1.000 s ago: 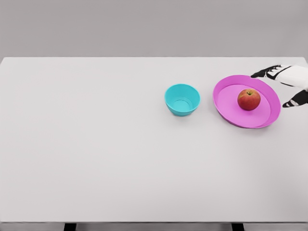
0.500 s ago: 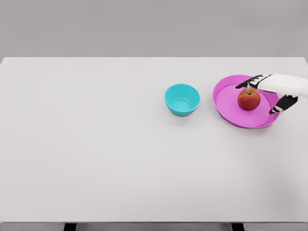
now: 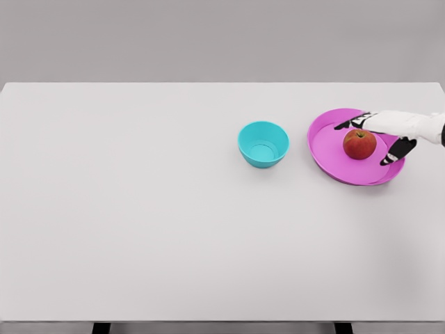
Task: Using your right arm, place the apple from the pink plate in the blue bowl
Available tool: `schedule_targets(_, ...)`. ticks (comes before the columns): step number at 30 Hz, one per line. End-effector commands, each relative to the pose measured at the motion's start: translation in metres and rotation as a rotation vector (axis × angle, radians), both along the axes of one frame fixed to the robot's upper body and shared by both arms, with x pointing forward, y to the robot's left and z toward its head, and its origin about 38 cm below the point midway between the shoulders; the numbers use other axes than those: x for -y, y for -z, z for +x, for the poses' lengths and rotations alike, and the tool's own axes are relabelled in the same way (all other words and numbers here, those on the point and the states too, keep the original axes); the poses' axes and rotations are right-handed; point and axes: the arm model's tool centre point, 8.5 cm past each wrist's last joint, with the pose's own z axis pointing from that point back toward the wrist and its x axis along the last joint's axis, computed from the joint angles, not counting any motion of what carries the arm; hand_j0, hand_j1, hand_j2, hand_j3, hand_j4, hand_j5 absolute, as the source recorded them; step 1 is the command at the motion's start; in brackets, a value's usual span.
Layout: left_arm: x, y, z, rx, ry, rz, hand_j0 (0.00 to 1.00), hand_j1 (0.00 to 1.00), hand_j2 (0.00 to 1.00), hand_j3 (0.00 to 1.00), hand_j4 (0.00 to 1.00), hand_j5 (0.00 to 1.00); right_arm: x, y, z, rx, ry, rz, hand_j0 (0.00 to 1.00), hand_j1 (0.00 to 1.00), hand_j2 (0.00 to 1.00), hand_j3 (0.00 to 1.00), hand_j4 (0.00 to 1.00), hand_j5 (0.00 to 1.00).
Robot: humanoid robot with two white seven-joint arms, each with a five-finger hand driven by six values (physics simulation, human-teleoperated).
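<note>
Apple [image 3: 359, 144]: a red apple sat inside the pink plate [image 3: 327, 149], slightly right of the plate's middle, in the right part of the frame and a little above mid-height; its stem end faced up.
Pink plate: lay flat on the white table [image 3: 139, 229], its right rim partly covered by the hand.
Blue bowl [image 3: 263, 144]: a small turquoise bowl stood just left of the plate, apart from it, upright, with nothing visible inside.
Right hand [image 3: 379, 133]: came in from the right edge of the frame and lay over the right side of the plate, right beside the apple.
Fingers [image 3: 346, 124]: spread around the apple, the dark-tipped fingers reaching past its upper side and the thumb [image 3: 393, 152] at its lower right; whether they touched the fruit could not be told, and they had not closed on it.
Left arm: not seen anywhere in the head view.
</note>
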Motion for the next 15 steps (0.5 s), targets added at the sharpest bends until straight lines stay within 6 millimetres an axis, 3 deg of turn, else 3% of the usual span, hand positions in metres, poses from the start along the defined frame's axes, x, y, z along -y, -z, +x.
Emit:
schedule_targets(1,0.000,0.000,0.000,0.000,0.000,0.000,1.00,1.00,1.00,1.00,1.00,1.00,0.002,0.009,-0.001,-0.025,0.012,-0.004,1.00,1.00,1.00,1.00,1.00,1.00)
schedule_targets(7,0.000,0.000,0.000,0.000,0.000,0.000,1.00,1.00,1.00,1.00,1.00,1.00,-0.004,0.006,0.010,-0.019,0.015,-0.001,1.00,1.00,1.00,1.00,1.00,1.00)
schedule_targets(15,0.000,0.000,0.000,0.000,0.000,0.000,1.00,1.00,1.00,1.00,1.00,1.00,0.005,0.014,0.013,-0.041,0.050,-0.026,1.00,1.00,1.00,1.00,1.00,1.00)
